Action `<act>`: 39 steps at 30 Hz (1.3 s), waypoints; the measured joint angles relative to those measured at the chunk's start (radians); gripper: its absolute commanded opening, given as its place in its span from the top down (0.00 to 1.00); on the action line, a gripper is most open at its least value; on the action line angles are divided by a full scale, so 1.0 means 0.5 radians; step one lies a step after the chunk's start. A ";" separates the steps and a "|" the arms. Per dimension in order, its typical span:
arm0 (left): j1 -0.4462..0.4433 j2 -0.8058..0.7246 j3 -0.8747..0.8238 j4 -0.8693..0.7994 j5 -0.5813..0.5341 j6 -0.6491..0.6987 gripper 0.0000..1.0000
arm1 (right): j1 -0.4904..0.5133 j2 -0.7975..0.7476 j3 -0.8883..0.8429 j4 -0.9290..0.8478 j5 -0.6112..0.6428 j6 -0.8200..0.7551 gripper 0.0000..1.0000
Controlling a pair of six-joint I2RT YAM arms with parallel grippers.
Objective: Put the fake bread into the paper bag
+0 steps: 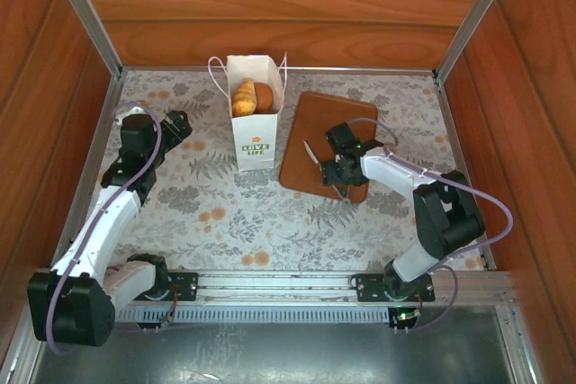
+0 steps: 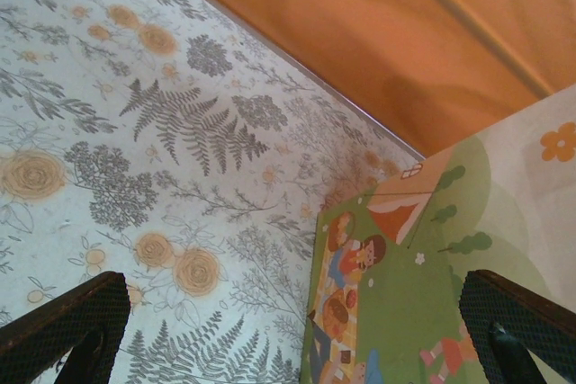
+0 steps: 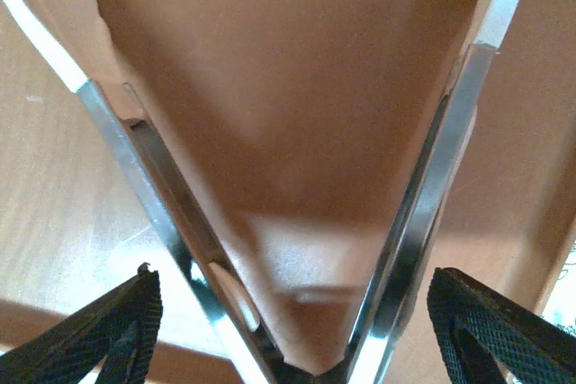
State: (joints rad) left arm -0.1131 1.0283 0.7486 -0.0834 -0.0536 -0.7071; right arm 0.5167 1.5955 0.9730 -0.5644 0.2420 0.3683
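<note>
The white paper bag (image 1: pixel 253 128) with green "LOVE LIFE" lettering stands upright at the back centre. A golden croissant (image 1: pixel 244 96) and a darker brown roll (image 1: pixel 265 94) sit inside its open top. My left gripper (image 1: pixel 178 125) is open just left of the bag, apart from it. The left wrist view shows the bag's picnic-printed side (image 2: pixel 423 276) between my open left gripper's (image 2: pixel 297 334) fingers. My right gripper (image 1: pixel 334 171) hovers low over the brown board (image 1: pixel 317 119). It is open, astride the hinge end of metal tongs (image 3: pixel 157 173).
The tongs' white tip (image 1: pixel 310 152) lies on the board, pointing toward the bag. Wooden walls (image 1: pixel 270 6) and aluminium posts (image 1: pixel 85 6) close in the floral table (image 1: pixel 234 213). A metal rail (image 1: pixel 270 283) runs along the near edge.
</note>
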 measured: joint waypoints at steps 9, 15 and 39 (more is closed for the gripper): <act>0.017 0.000 0.000 0.003 -0.206 -0.052 0.00 | -0.005 -0.234 0.014 -0.018 -0.006 -0.060 0.04; 0.018 -0.052 0.000 -0.041 -0.426 0.064 0.00 | -0.146 -0.562 0.095 -0.027 0.065 -0.190 0.00; 0.032 0.615 -0.220 0.397 -0.750 0.716 0.00 | -0.998 -0.707 -0.954 1.458 0.070 -0.450 0.00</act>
State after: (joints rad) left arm -0.0971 1.3357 0.6384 0.1150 -0.4286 -0.3489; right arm 0.0177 1.2419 0.4957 0.1646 0.2771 0.1432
